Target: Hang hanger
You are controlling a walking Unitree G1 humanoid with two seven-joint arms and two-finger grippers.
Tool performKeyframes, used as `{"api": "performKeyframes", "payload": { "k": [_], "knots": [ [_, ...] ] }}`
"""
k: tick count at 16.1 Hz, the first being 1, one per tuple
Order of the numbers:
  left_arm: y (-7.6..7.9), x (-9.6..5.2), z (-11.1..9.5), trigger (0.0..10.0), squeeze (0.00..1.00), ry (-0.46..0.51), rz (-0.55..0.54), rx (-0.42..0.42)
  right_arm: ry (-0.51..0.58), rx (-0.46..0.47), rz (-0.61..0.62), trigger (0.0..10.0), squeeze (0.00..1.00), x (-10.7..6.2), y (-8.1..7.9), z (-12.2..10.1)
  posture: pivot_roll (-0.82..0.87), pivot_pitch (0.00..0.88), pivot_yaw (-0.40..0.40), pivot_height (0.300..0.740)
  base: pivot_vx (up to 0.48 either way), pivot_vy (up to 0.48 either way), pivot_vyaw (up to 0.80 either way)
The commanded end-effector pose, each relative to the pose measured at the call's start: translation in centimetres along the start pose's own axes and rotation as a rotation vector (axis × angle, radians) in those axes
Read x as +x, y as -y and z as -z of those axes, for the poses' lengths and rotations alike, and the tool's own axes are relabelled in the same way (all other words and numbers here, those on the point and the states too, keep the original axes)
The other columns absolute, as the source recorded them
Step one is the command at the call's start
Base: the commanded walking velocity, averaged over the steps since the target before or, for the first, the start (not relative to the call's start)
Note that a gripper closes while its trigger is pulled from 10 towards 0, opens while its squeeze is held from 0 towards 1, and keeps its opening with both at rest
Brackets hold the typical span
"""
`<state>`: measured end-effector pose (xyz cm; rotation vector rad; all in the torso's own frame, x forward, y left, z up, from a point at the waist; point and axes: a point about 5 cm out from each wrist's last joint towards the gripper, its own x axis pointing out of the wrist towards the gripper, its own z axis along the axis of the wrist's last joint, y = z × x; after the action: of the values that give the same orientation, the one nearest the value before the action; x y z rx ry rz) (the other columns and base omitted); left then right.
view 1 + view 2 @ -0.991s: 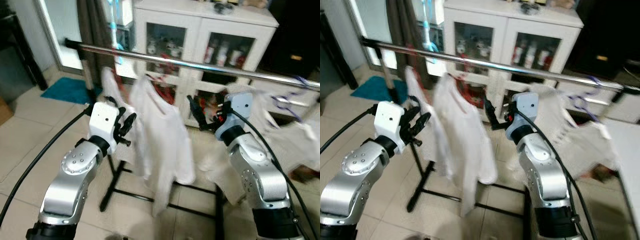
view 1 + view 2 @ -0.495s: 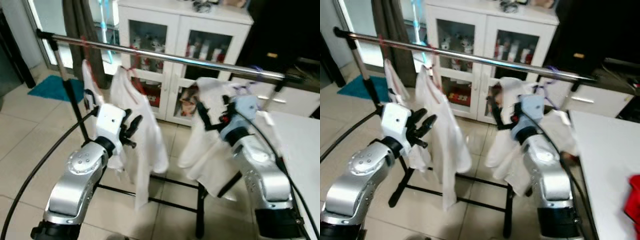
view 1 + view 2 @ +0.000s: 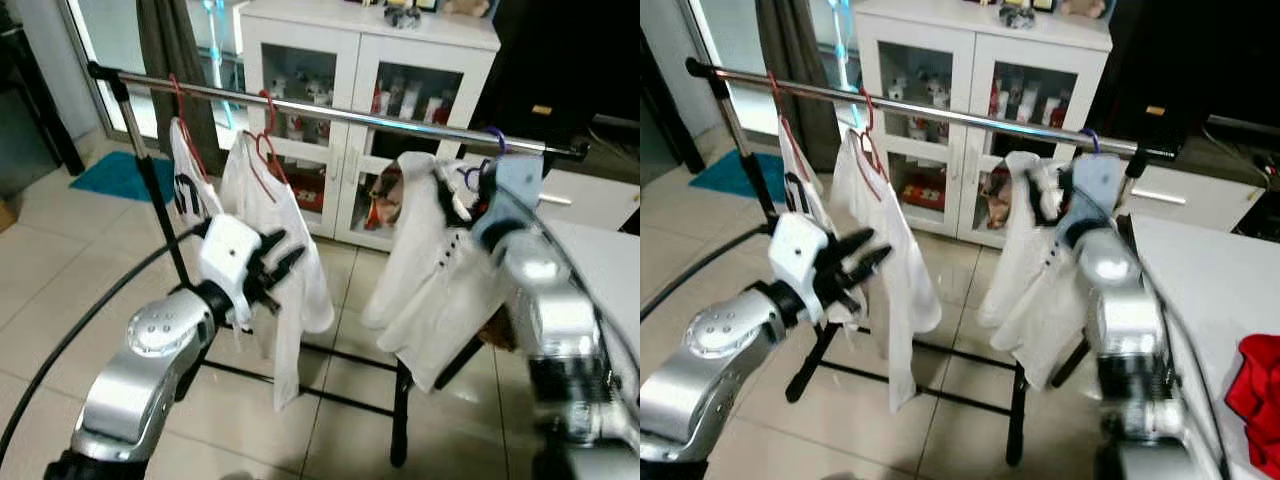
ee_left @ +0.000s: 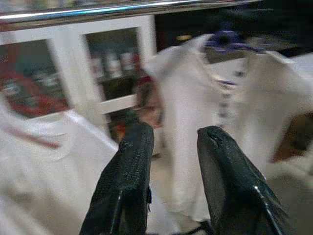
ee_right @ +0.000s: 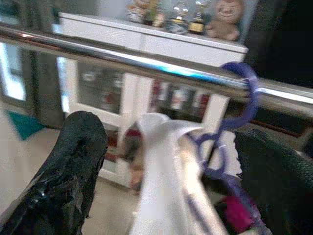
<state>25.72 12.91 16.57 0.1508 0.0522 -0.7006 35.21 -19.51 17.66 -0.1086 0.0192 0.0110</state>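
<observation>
Rail: a shiny metal rail [image 3: 330, 112] runs left to right on a black stand, in front of a white glass-door cabinet [image 3: 370, 70].
Purple hanger: the purple hanger [image 5: 242, 110] carries a white shirt [image 3: 435, 270]; its hook curls over the rail near the right end.
Right gripper: the right gripper [image 5: 166, 161] is raised to the rail, its fingers spread wide either side of the shirt's collar and the hanger's neck; whether they touch the hanger cannot be told.
Left gripper: the left gripper [image 4: 168, 161] is held out in front of the left-hand garments, fingers apart and holding nothing.
Red hangers: two red hangers [image 3: 262, 140] hang on the left part of the rail, each with a white garment [image 3: 285, 260].
Right side: a white table [image 3: 1220, 300] with a red cloth [image 3: 1255, 385] on it.
Floor: pale tiles, with a teal mat [image 3: 120, 176] at far left.
</observation>
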Motion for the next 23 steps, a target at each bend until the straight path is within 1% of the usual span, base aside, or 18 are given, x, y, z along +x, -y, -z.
{"api": "performKeyframes", "payload": {
  "k": [1,2,3,4,6,8,9,11,13,15,16,17,19,21,23],
  "knots": [
    [0.4,0.0,-0.1,10.0,0.0,-0.008,0.047,0.001,-0.027,-0.035,0.017,10.0,1.0,0.6,0.3,0.3,0.02,0.0,-0.053,0.71,0.0,0.0,0.0],
    [0.4,0.1,-0.1,10.0,0.0,-0.009,0.054,0.004,-0.045,-0.046,0.016,10.0,0.92,1.3,0.4,0.3,0.02,0.0,-0.055,0.71,0.0,0.0,0.0],
    [0.4,0.1,-0.1,10.0,0.0,-0.009,0.051,0.005,-0.059,-0.058,0.012,10.0,0.27,1.7,0.4,0.3,0.02,0.0,-0.055,0.71,0.0,0.0,0.0],
    [0.2,0.0,0.0,10.0,0.0,-0.018,0.041,0.009,-0.102,-0.055,0.008,10.0,0.0,2.7,0.5,0.6,0.03,0.0,-0.056,0.71,0.0,0.0,0.0],
    [0.3,-0.1,-0.1,10.0,0.0,-0.021,0.049,0.008,-0.138,-0.048,0.031,10.0,0.0,3.4,1.1,0.7,0.03,0.0,-0.058,0.71,0.0,0.0,0.0],
    [0.3,-0.4,0.0,10.0,0.0,-0.028,0.055,0.011,-0.167,-0.025,0.122,10.0,0.0,3.9,2.7,0.4,0.04,0.0,-0.07,0.71,0.0,0.0,0.0],
    [0.3,-0.5,0.0,10.0,0.0,-0.03,0.053,0.011,-0.164,-0.004,0.124,10.0,0.0,4.0,3.1,0.1,0.04,0.0,-0.072,0.71,0.0,0.0,0.0],
    [0.4,-0.6,0.0,10.0,0.0,-0.032,0.053,0.009,-0.15,0.052,0.078,10.0,0.0,4.0,3.0,-0.3,0.04,0.0,-0.072,0.71,0.0,0.0,0.0],
    [0.5,-0.5,0.1,10.0,0.0,-0.034,0.059,0.007,-0.146,0.085,0.009,10.0,0.0,3.7,2.6,-0.4,0.03,0.0,-0.066,0.71,0.0,0.0,0.0],
    [0.6,-0.4,0.1,10.0,0.0,-0.034,0.065,0.005,-0.151,0.091,-0.072,10.0,0.0,3.1,2.3,-0.5,0.03,0.0,-0.063,0.71,0.0,0.0,0.0],
    [0.6,-0.3,0.2,10.0,0.0,-0.035,0.069,0.003,-0.157,0.092,-0.117,10.0,0.0,2.5,2.2,-0.6,0.02,0.0,-0.059,0.71,0.0,0.0,0.0],
    [0.7,-0.2,0.2,10.0,0.0,-0.035,0.075,0.001,-0.156,0.094,-0.137,10.0,0.0,1.9,2.4,-0.8,0.01,0.0,-0.053,0.71,0.0,0.0,0.0],
    [0.8,-0.1,0.2,10.0,0.0,-0.036,0.083,0.0,-0.154,0.075,-0.123,10.0,0.0,1.4,3.2,-1.1,0.01,0.0,-0.053,0.71,0.0,0.0,0.0],
    [0.9,0.0,0.2,10.0,0.0,-0.035,0.09,0.0,-0.176,0.059,-0.068,10.0,0.0,0.9,4.6,-1.2,0.01,0.0,-0.053,0.71,0.0,0.0,0.0],
    [0.9,-0.1,0.1,10.0,0.0,-0.031,0.093,0.001,-0.184,0.079,-0.042,10.0,0.0,0.5,5.1,-1.7,0.01,0.0,-0.056,0.71,0.0,0.0,0.0]
  ]
}}
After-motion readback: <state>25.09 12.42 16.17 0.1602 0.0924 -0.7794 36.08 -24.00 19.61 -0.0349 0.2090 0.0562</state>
